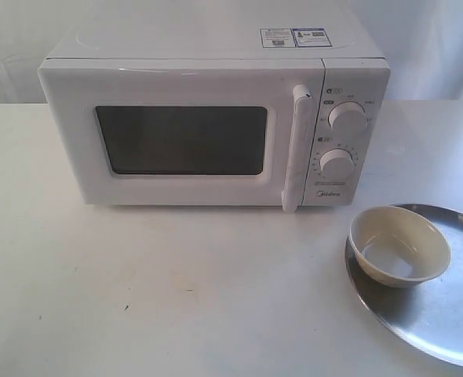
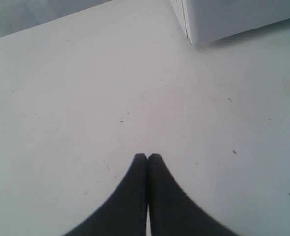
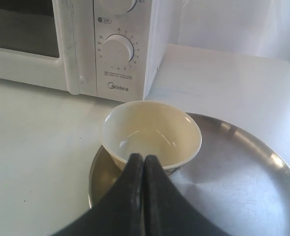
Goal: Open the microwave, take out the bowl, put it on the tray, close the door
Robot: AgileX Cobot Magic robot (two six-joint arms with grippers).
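Note:
The white microwave (image 1: 216, 118) stands at the back of the table with its door (image 1: 176, 137) shut and the bar handle (image 1: 297, 149) upright. The cream bowl (image 1: 399, 245) rests on the left part of the silver tray (image 1: 443, 314) at the front right. In the right wrist view the bowl (image 3: 152, 132) lies just beyond my right gripper (image 3: 144, 158), which is shut and holds nothing. My left gripper (image 2: 148, 157) is shut above bare table, with a lower corner of the microwave (image 2: 233, 17) ahead. Neither gripper shows in the exterior view.
White tabletop (image 1: 137, 283) spreads in front of and to the left of the microwave. The tray (image 3: 233, 182) runs past the right edge of the exterior view. A pale curtain hangs behind the table.

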